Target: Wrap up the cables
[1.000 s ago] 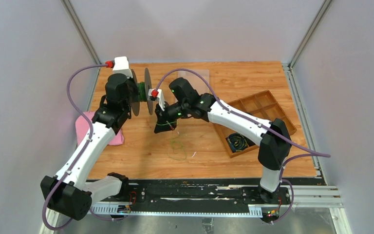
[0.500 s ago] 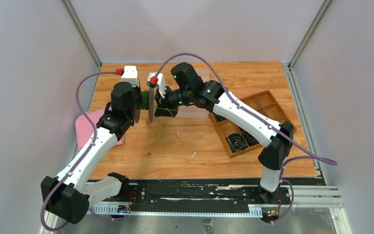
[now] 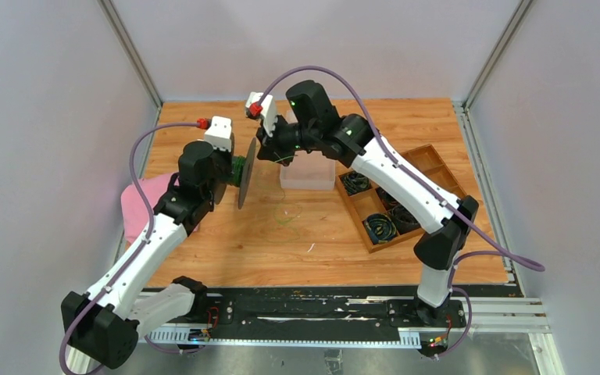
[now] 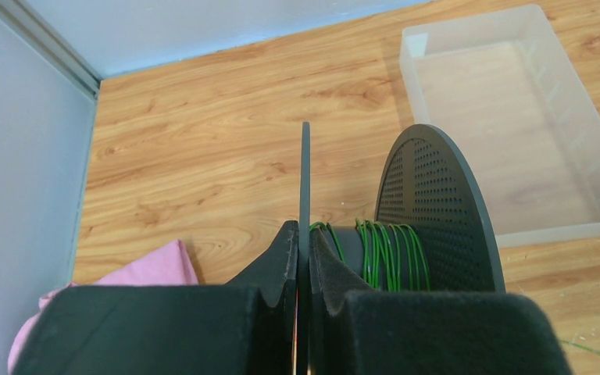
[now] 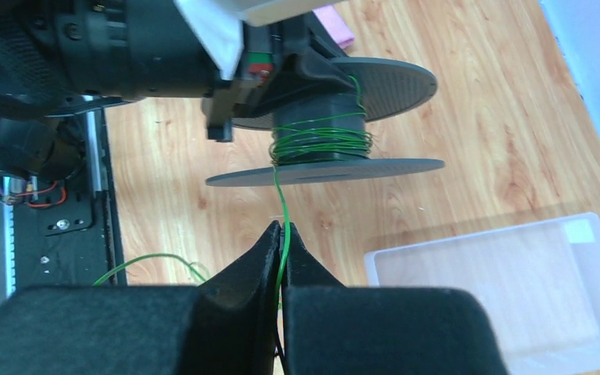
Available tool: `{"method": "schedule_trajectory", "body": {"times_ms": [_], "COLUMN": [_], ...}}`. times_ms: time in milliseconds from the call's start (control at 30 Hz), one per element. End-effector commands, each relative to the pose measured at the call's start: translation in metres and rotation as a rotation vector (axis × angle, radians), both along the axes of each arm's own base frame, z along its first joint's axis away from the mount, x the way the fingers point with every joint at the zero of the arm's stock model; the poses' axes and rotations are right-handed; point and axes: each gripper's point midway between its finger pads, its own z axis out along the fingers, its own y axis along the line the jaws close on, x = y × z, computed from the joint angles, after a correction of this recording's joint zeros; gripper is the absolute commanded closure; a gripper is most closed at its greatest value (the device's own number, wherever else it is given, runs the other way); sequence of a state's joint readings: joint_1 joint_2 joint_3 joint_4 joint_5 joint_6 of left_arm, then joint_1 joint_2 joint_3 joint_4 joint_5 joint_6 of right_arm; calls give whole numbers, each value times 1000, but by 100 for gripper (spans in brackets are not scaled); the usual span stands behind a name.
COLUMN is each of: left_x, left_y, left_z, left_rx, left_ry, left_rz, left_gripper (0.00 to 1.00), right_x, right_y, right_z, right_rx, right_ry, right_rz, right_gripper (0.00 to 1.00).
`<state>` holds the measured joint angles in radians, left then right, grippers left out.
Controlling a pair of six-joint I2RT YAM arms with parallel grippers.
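Wood-grain tabletop (image 3: 391, 117), grey walls around. My left pincer (image 4: 303, 262): clamped on one thin flange of the black plastic spool (image 4: 437, 203). My right pincer (image 5: 283, 234): pinching the thin green wire cable (image 5: 279, 187), which runs straight ahead from my fingertips to the spool's hub, several turns wound there. Beside my right pincer: clear plastic bin (image 5: 500, 289).

The cable (image 5: 320, 141) is a thin green wire. Several loose turns are wound on the hub of a black spool (image 5: 359, 168), between its two flanges. One taut strand leaves the hub and is pinched in the right end effector (image 5: 283, 230). The rest lies in slack loops on the bench (image 3: 203, 242) below the spool.
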<state>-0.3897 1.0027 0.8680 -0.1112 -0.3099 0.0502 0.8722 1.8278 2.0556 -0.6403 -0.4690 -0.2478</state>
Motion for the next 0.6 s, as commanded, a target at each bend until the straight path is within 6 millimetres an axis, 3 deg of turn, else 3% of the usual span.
{"method": "schedule_trajectory", "body": {"times_ms": [0,233,567], "left_x": [-4,-8,-12], "left_y": [-5,-7,-7], "left_z": [17,20,13], "left_rx": [4,19,11], "left_ry": [-55,-58,-44], "left_rz": [-45,-71,-77], "left_gripper": [100,100,100], "right_x": [28,59,79], "right_y": [-10,-23,-25], "right_z": [4,4,3], "right_rx": [-37,-92,-106], "right_ry": [-84,-175,-210], "right_rz": [-70,-160,-188], "right_gripper": [99,99,99]}}
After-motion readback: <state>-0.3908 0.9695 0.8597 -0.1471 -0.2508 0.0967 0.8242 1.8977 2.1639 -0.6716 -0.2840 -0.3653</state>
